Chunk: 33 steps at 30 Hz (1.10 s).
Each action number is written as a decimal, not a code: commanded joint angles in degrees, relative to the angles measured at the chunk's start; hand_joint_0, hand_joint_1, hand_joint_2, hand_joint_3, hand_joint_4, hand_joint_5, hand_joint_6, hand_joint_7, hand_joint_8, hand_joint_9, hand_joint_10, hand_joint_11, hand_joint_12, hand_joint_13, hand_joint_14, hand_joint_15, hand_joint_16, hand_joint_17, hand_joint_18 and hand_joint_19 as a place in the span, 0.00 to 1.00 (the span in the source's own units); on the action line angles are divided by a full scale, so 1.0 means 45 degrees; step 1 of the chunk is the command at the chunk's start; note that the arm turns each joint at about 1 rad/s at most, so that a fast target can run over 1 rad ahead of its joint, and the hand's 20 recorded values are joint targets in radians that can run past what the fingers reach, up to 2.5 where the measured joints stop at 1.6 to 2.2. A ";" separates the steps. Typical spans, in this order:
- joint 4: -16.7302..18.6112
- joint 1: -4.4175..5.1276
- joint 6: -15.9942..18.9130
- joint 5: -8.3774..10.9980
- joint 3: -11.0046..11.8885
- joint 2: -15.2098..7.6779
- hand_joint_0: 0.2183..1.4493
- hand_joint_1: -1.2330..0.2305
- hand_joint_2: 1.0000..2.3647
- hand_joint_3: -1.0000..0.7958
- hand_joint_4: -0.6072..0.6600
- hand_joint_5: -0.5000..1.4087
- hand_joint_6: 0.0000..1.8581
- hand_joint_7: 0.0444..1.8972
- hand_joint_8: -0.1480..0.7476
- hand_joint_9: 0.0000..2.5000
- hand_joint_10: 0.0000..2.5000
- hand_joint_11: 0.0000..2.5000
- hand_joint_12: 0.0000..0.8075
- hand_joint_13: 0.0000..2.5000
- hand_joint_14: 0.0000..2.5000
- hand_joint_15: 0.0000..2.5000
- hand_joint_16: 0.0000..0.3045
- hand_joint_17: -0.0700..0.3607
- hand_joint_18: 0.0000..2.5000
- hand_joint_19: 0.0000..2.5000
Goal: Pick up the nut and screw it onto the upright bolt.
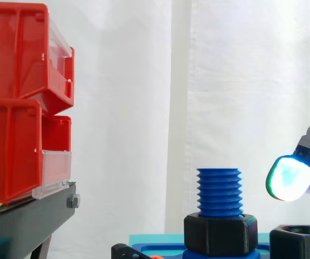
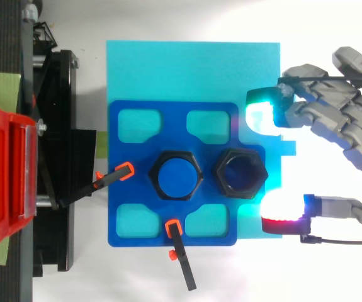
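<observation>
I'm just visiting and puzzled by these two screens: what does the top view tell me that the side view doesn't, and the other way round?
Top view gives the layout: the nut lies beside the bolt on a blue plate, two orange-tipped clamps sit at the plate's edge, and the open hand has its fingertips spread near the nut, holding nothing. Side view gives heights: the bolt's thread stands upright and bare above a black collar, a glowing fingertip hanging beside it at about thread height. Both share the bolt, nut, hand and red bins.

a robotics lab bench. red plastic storage bins (image 1: 14,108) sit stacked on a black metal stand (image 1: 31,218) before a white cloth curtain (image 1: 198,81).
</observation>
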 commanded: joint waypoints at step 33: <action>0.0122 0.0094 0.0113 0.0073 0.0480 -0.0745 0.14 0.36 0.00 0.28 0.65 0.14 0.27 0.40 0.50 0.16 0.00 0.01 0.49 0.14 0.00 0.00 0.18 0.45 0.14 0.03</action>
